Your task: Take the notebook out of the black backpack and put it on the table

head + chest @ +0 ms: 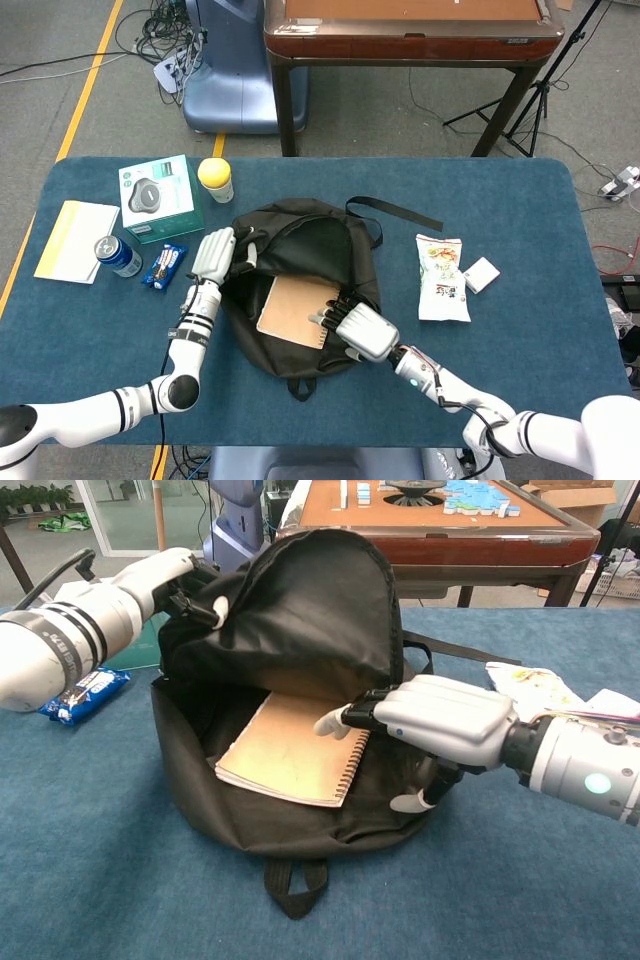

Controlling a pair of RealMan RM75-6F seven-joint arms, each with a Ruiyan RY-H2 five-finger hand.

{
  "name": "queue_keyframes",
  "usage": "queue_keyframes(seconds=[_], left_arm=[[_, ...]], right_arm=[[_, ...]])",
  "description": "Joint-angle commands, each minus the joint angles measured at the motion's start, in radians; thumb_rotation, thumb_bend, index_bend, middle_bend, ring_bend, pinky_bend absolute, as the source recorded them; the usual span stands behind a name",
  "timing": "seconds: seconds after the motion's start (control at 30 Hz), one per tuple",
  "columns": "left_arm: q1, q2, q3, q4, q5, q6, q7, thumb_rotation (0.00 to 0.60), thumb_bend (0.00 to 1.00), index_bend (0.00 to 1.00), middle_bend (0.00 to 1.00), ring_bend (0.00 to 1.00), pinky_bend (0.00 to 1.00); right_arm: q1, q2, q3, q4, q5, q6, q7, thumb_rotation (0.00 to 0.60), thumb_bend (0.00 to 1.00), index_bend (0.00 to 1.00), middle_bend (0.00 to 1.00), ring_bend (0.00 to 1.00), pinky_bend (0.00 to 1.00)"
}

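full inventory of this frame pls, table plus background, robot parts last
backpack: 1, black, table centre, flap held up
notebook: 1, tan, spiral-bound, inside the backpack
box: 1, green and white, table rear left
cup: 1, yellow lid, right of the box
can: 1, blue, left side
snack bar: 1, blue wrapper, right of the can
pad: 1, pale yellow and white, far left
snack bag: 1, white, right of the backpack
small box: 1, white, beside the snack bag
wooden table: 1, brown, behind
left hand: holds the backpack's flap up
right hand: fingers over the notebook's spiral edge, grip unclear
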Motion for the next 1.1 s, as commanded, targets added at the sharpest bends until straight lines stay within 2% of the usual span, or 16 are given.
queue_keyframes(seconds=[0.03,0.47,1.1], left_arm=[[-0.001,0.0,-0.006,-0.004,-0.013,0.003,0.003,0.6,0.58,0.74,0.56,0.47,0.31],[0.0,0.002,-0.012,-0.023,-0.042,0.012,0.003,0.6,0.58,0.74,0.56,0.48,0.31],[0.006,0.015,-0.021,-0.041,-0.089,0.006,-0.005,0.6,0.58,0.74,0.54,0.47,0.31]], right_arm=[[0.02,-0.04,-0.002,0.047,0.008,0.01,0.017,0.6,0.19,0.18,0.24,0.16,0.25],[0.062,-0.155,-0.012,0.187,0.02,0.043,0.034,0.6,0.19,0.18,0.24,0.16,0.25],[0.111,-0.271,-0.02,0.351,0.04,0.069,0.058,0.6,0.19,0.21,0.24,0.16,0.25]])
